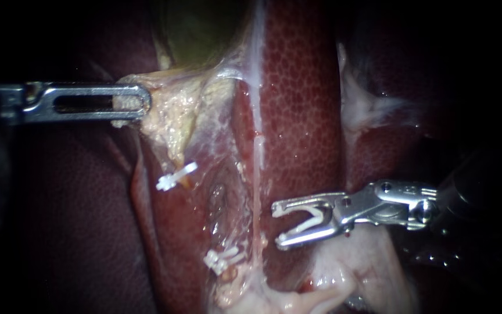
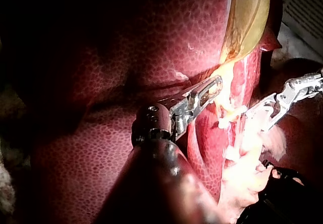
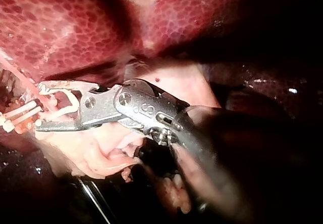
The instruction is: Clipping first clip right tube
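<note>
Endoscope light pools mid-frame; the edges go black.
The liver point(image 1: 303, 104) glows at centre, left and right margins lost in shadow. In the left wrist view glare whitens the tissue point(image 2: 242, 151) beside the left instrument point(image 2: 217, 82).

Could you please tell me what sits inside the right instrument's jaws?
The right instrument holds a white clip between both jaws. Whether tissue lies within its open arms cannot be told.

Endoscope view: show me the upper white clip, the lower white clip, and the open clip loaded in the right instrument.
Upper white clip point(image 1: 176, 176), endoscope view, middle of its bar.
Lower white clip point(image 1: 223, 260), endoscope view, its centre.
Loaded clip point(image 1: 315, 221), endoscope view, near the bend joining its legs.
</note>
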Available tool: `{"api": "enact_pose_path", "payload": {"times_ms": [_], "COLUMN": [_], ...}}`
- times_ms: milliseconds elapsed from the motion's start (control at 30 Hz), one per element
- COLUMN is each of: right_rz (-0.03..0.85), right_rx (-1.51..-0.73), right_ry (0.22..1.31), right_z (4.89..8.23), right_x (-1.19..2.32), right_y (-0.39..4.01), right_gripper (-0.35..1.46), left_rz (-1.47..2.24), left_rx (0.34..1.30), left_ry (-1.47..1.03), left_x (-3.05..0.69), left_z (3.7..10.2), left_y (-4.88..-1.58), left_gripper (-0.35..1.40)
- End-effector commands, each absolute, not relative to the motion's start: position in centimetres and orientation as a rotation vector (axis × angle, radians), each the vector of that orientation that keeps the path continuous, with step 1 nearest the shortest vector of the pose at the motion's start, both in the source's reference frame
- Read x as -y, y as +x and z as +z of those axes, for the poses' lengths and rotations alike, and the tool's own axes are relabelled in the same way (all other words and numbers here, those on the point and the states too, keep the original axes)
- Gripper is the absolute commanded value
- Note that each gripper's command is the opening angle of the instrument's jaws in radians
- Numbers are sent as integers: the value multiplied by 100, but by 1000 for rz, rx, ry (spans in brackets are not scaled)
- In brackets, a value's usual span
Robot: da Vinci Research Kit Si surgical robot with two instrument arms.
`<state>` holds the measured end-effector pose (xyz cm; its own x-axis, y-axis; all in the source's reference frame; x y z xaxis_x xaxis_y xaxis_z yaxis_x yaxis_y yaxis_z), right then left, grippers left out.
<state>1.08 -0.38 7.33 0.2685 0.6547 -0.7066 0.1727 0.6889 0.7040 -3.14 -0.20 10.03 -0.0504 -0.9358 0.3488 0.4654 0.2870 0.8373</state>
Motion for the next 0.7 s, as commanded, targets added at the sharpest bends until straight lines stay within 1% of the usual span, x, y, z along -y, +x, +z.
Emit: {"api": "enact_pose_path", "payload": {"times_ms": [33,367,700], "right_rz": [373,371,371], "right_rx": [-1287,-1289,-1276], "right_ry": [789,774,775], "right_z": [735,757,769], "right_x": [39,47,57], "right_y": [109,122,135], "right_gripper": [37,42,42], "left_rz": [-1240,-1240,-1240], "left_rx": [1090,1090,1090], "left_ry": [559,559,559], "left_x": [21,21,21], "left_z": [1003,1003,1002], "left_y": [-314,-314,-314], "left_gripper": [-35,-35,-35]}}
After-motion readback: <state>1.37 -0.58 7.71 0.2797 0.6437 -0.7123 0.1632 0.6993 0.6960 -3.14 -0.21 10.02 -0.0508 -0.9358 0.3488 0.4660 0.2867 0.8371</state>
